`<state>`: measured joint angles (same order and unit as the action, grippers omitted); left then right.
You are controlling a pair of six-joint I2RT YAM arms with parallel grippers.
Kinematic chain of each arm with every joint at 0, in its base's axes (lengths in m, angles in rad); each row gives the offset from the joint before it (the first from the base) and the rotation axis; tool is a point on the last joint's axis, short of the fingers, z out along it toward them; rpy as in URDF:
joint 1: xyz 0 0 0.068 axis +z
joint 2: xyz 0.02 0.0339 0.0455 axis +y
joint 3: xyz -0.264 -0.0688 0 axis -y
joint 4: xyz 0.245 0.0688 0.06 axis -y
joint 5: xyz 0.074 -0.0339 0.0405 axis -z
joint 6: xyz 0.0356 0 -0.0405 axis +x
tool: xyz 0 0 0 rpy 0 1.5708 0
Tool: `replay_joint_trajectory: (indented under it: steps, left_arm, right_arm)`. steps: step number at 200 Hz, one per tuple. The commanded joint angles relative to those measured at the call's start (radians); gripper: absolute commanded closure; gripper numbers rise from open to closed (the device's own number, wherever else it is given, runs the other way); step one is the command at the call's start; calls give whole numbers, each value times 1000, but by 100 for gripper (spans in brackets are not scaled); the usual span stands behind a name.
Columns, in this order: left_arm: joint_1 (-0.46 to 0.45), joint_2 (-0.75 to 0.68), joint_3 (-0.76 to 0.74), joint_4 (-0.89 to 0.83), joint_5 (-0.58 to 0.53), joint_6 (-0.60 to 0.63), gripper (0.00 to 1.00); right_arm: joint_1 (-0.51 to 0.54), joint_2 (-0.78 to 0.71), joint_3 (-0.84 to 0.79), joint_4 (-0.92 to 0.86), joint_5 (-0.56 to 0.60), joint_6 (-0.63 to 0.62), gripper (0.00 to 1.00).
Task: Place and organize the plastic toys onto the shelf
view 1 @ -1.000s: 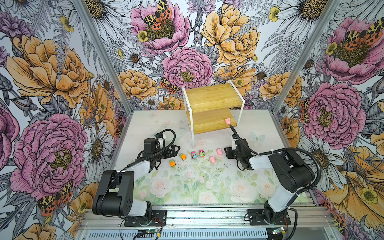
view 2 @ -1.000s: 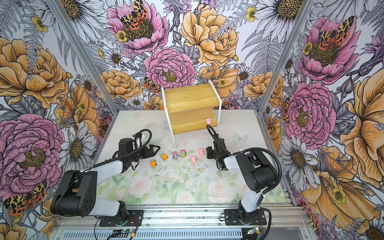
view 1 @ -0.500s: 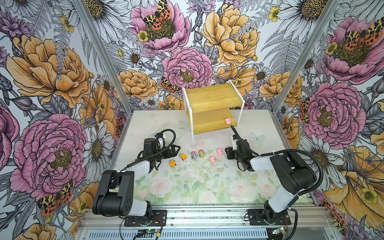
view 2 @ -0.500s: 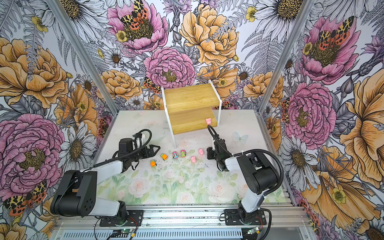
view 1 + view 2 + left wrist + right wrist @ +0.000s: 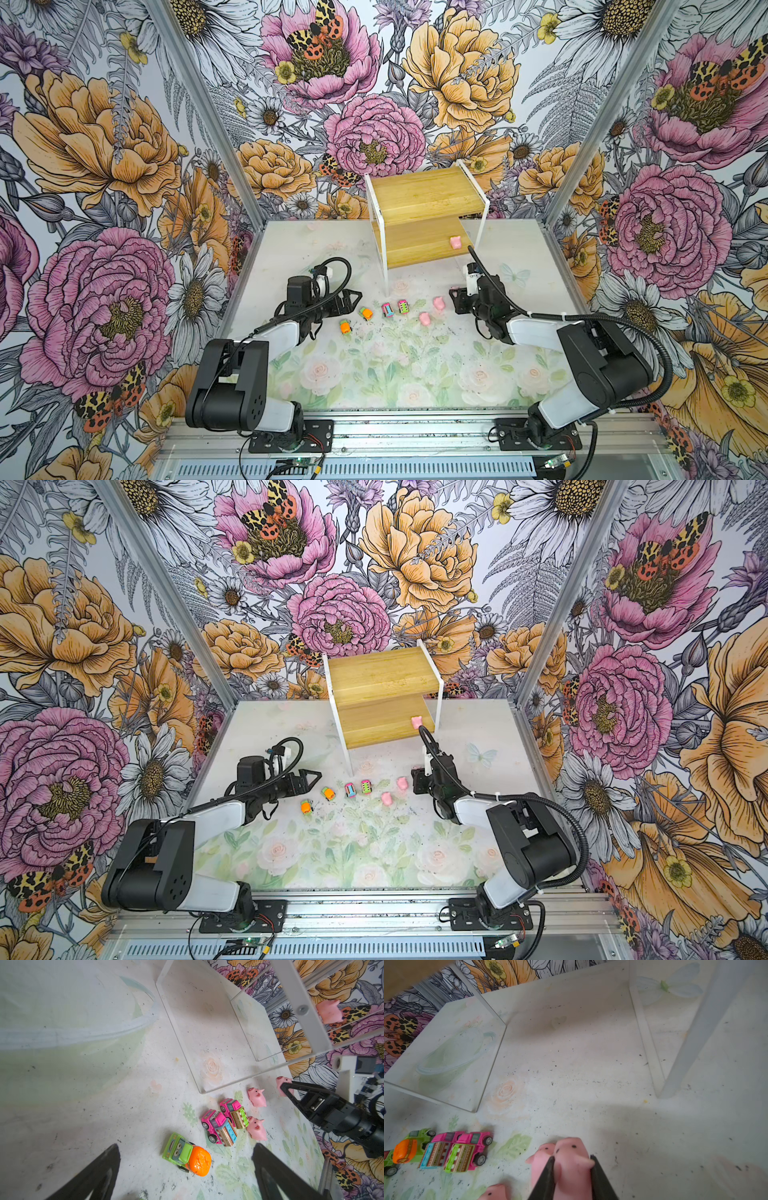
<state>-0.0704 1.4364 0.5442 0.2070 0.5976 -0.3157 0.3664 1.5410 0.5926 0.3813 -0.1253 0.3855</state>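
Small two-tier bamboo shelf with white metal frame [image 5: 419, 195] stands at the back of the floral-print table [image 5: 519, 266]. Right claw [image 5: 572, 1160] is narrow, clamped on a pale pink plastic pig [image 5: 569, 1147], low in front of the shelf leg on the right arm's side. Cannot tell if the pig is off the table.

Second pink pig [image 5: 438, 303] and third pink pig [image 5: 424, 318] are just beside that claw. Further along the row in front of the shelf:
- green-topped pink car [image 5: 403, 306]
- turquoise-topped pink car [image 5: 387, 310]
- orange-and-green car [image 5: 366, 313]
- second orange-and-green car [image 5: 345, 327]

Left claw [image 5: 358, 301] is wide, empty, just beside the orange-and-green car. Fourth pink pig [image 5: 456, 241] sits on the shelf's lower board, at the end on the right arm's side.
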Motion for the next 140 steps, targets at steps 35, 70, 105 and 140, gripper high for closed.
replay_joint_trajectory:
  steps: [35, 70, 105, 140]
  left_arm:
    - [12, 39, -20, 98, 125, -28, 1]
    - [15, 35, -25, 103, 131, -25, 1]
    - [23, 45, -35, 138, 173, -36, 1]
    - [27, 45, -40, 150, 179, -43, 1]
  right_arm:
    - [66, -162, 136, -70, 21, -5, 72]
    - [101, -142, 240, -91, 69, -25, 72]
    - [117, -64, 349, -102, 106, -30, 72]
    - [125, 13, 428, -110, 147, -33, 72]
